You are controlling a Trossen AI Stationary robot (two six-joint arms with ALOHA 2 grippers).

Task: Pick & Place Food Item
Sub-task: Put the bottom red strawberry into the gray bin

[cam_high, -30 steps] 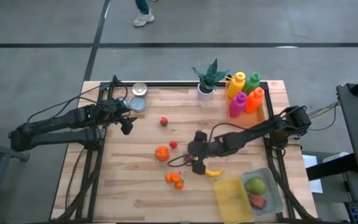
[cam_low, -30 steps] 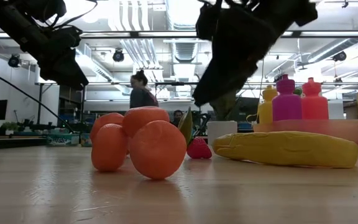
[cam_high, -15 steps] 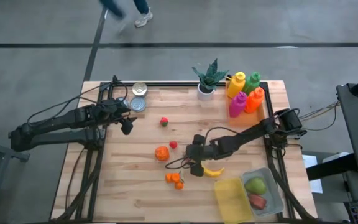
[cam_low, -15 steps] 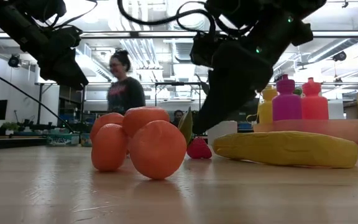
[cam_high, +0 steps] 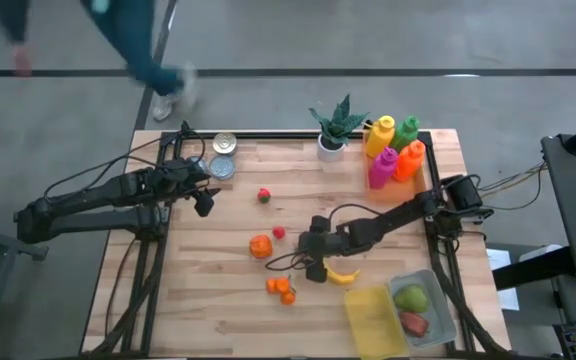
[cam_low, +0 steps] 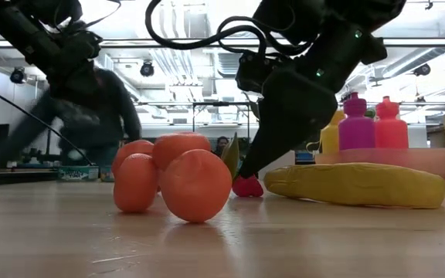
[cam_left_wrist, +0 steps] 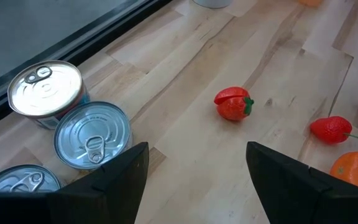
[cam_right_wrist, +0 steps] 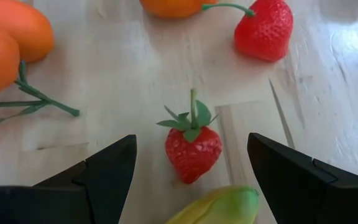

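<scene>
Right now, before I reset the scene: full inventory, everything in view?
cans: 3, silver, back-left corner of the table
potted plant: 1, green in a white pot, back edge
bottles: 4, yellow, green, magenta, orange, back-right corner
strawberries: 2, red; one between the right fingers, one beside the orange
small red fruit: 1, mid-table
orange: 1, mid-table
tangerine cluster: 1, orange, front centre
banana: 1, yellow, by the right arm's tip
yellow tub: 1, front right
grey bin: 1, front right, holds a green fruit and a red item
person: 1, blurred, beyond the table
left fingers: open, near the cans
right fingers: open, straddling a strawberry
</scene>
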